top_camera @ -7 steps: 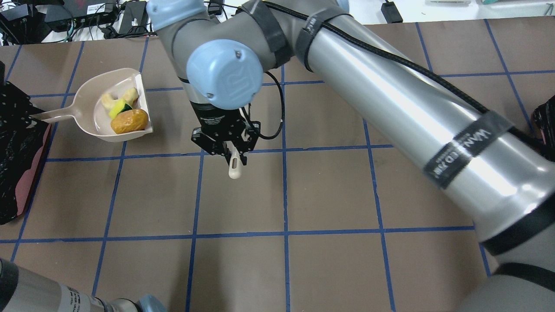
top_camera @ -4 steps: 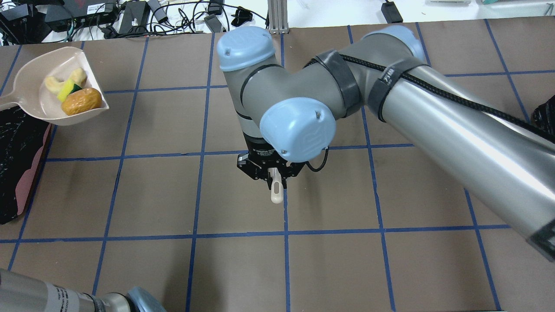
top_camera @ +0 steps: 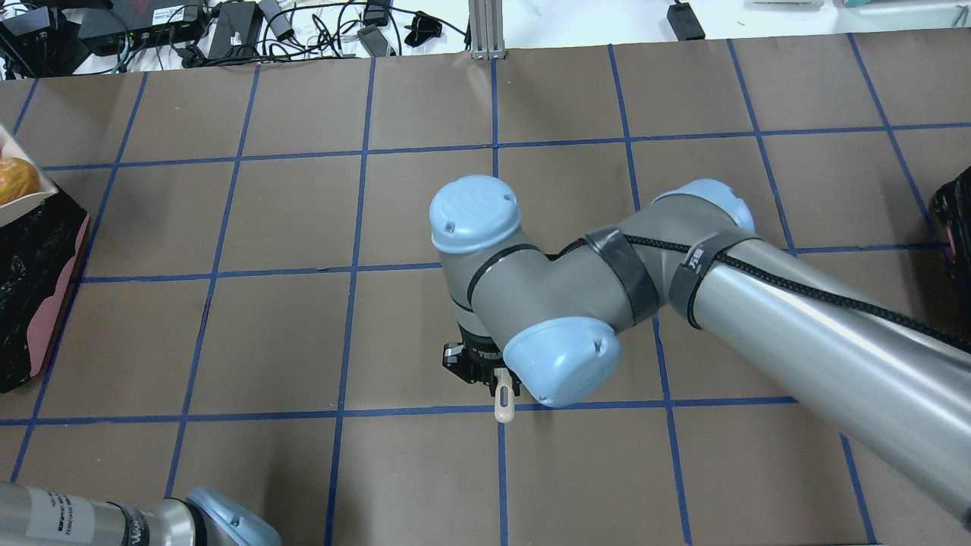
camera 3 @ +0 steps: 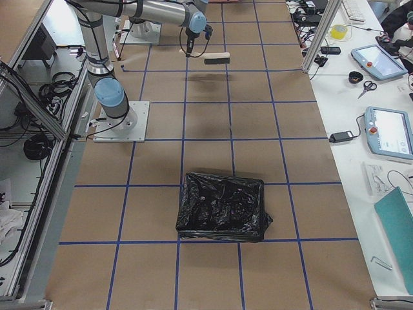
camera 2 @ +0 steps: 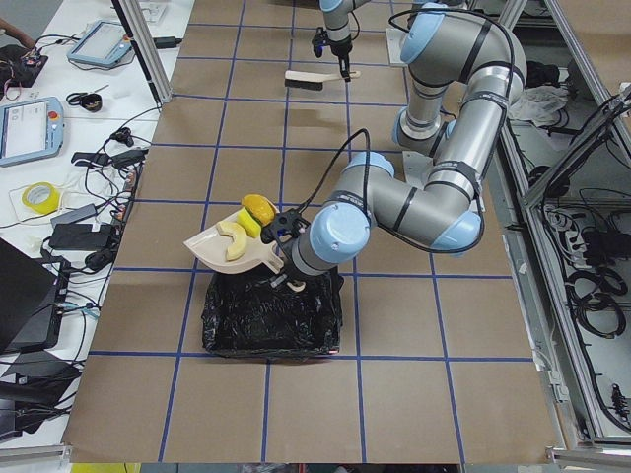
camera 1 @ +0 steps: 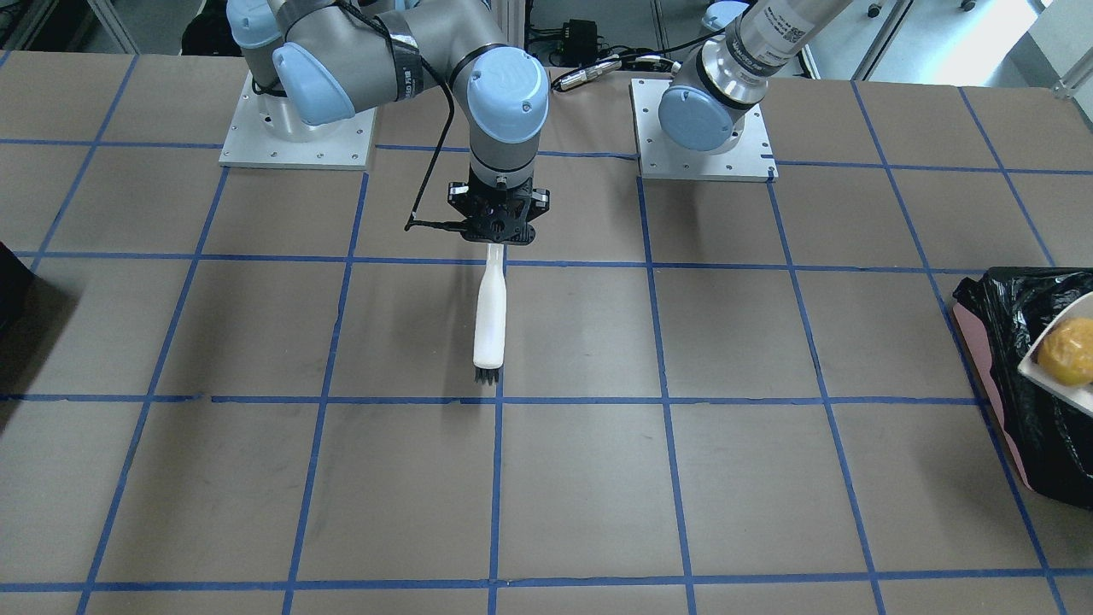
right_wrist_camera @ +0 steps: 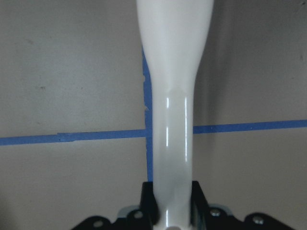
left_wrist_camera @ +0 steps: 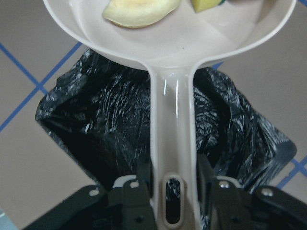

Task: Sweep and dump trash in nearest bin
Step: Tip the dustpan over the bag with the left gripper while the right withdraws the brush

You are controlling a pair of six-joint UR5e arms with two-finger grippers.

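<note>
Clamping dustpan (left_wrist_camera: 182,45) above bin (left_wrist_camera: 93,127), left hand (left_wrist_camera: 173,184) cropped, sponge (left_wrist_camera: 206,4) cut off

brown table (top_camera: 288,212) (blue tape grid (top_camera: 354,268)), cables (top_camera: 326,34) beyond.

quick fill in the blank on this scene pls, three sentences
1. The beige plastic dustpan, held by the left gripper, hangs above the pink-sided bin, whose crinkled plastic liner is ____.
2. The right gripper is ____ on the white-handled brush.
3. The dustpan carries ____ scraps of trash.

Missing words: black; shut; three
</note>
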